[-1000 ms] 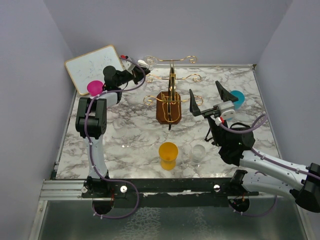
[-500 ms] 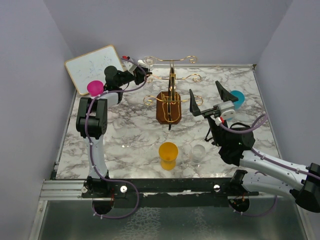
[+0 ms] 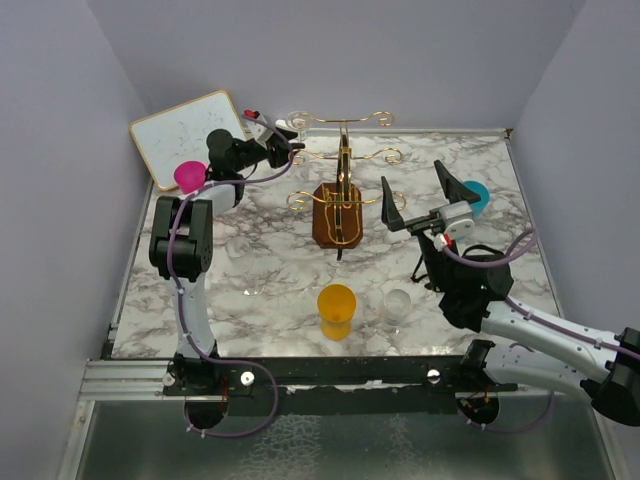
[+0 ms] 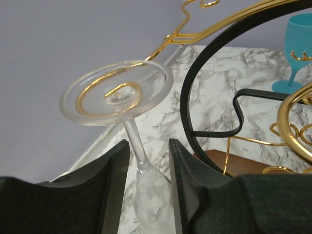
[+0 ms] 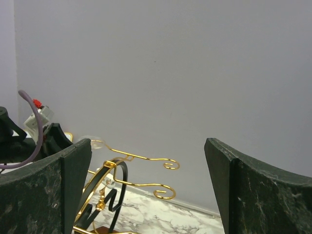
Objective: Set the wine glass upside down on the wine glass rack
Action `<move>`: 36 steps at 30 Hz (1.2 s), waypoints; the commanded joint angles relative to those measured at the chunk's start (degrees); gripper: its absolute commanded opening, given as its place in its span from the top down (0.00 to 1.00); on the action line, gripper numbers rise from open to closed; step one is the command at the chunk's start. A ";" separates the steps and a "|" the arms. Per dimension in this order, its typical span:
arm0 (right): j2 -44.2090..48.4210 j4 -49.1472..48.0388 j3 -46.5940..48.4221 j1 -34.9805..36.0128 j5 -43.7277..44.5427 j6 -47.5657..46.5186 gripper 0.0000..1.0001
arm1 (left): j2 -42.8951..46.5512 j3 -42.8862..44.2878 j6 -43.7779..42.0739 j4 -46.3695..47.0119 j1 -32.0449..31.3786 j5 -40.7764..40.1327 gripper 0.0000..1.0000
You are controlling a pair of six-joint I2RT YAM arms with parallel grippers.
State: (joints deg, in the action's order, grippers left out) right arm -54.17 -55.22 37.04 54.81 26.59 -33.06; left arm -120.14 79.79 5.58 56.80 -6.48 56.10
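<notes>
Looks like the hanging step is in hand. The left gripper [image 4: 148, 161] has the wine glass [image 4: 117, 92] flipped over, foot up and bowl down, with its jaws opening about where the stem meets the bowl. The glass is up off the tabletop [image 3: 280, 270] at the back left, and its round foot sits right by the curled end of one of the rack's [image 3: 343, 170] upper gold arms. In the wrist view the curl shows through the clear foot, so can't tell if they're touching. My guess is the stem is already in the arm's slot. The next move calls for backing the left gripper away from the glass. The right gripper [image 3: 415, 195] hangs just right of the rack, jaws wide apart, holding nothing.
</notes>
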 commanded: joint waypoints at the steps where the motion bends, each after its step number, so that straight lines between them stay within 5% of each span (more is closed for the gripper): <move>1: 1.22 -0.86 1.22 0.21 3.37 -1.29 0.01 | 4.48 -1.29 -0.94 -0.17 -0.19 1.50 0.59; 5: 2.22 1.43 1.71 0.20 3.46 -0.15 0.01 | 7.23 -3.67 -3.46 -2.51 -0.13 1.48 0.55; 14: 1.35 24.74 14.12 0.16 14.26 15.31 0.01 | 14.37 -8.82 -10.22 -12.36 0.34 0.79 0.54; 22: -0.83 49.24 25.98 -1.05 19.30 21.93 0.01 | 24.90 -12.60 -22.17 -32.34 2.25 -4.05 0.54; 25: -7.47 66.96 35.83 -13.12 5.83 37.75 0.01 | 29.01 -12.20 -23.64 -40.00 3.55 -7.70 0.52; 31: -18.01 79.27 43.87 -43.19 -24.18 55.06 0.01 | 37.05 -10.54 -27.91 -56.74 4.15 -19.10 0.49; 36: -20.91 83.23 41.83 -46.00 -21.46 56.79 0.01 | 44.32 -12.20 -27.53 -62.29 4.55 -25.71 0.47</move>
State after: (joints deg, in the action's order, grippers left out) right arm -75.72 19.66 79.77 8.97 11.55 16.99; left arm -81.25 67.99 -20.38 3.31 -2.31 38.46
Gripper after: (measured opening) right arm 0.994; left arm 0.521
